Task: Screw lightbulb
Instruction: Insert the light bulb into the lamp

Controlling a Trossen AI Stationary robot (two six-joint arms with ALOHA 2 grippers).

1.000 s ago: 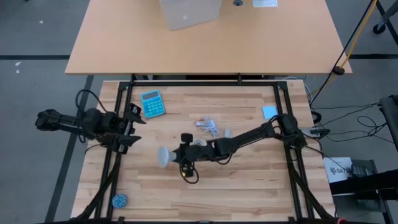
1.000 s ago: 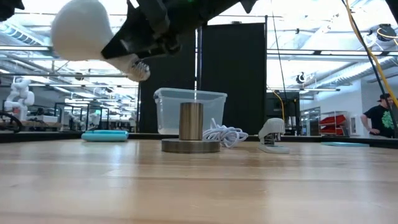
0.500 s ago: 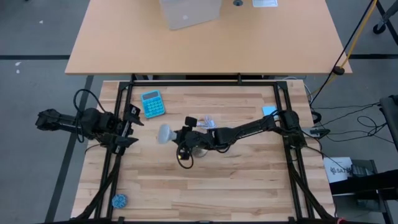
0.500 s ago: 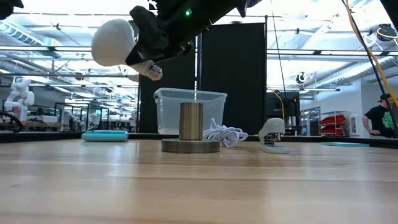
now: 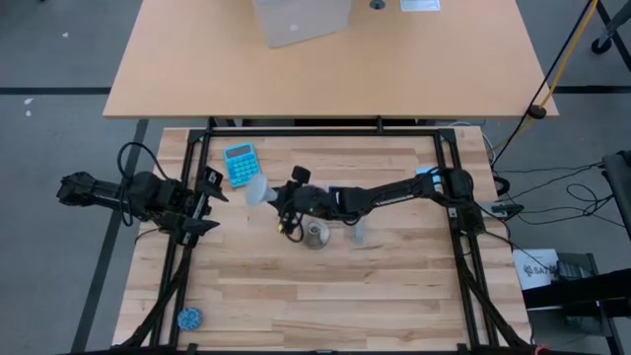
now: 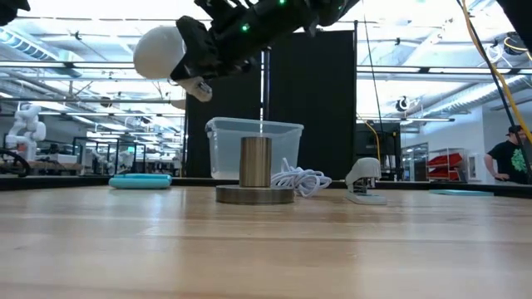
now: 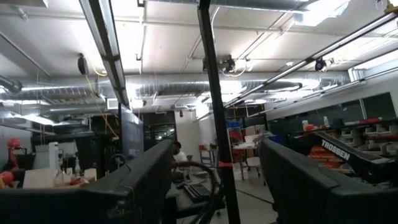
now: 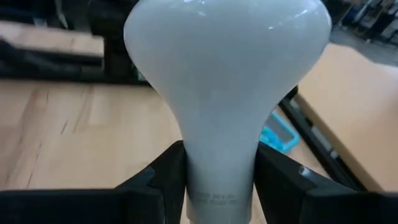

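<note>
Now the right gripper [image 5: 280,198] has carried the bulb [image 5: 257,191] toward 11 o'clock, from the table's middle up beside the blue calculator [image 5: 241,164]; it hangs tilted in the air, dome outward, above and left of the socket [image 6: 255,174]. The jaws clench the bulb's neck, half spread. The left gripper [image 5: 211,200] waits at 9 o'clock, jaws wide and holding nothing. On the wooden table [image 5: 394,286] lie a white cord [image 6: 301,180] and a stapler [image 6: 363,181]; a person [image 6: 508,162] stands in the room at 3 o'clock.
</note>
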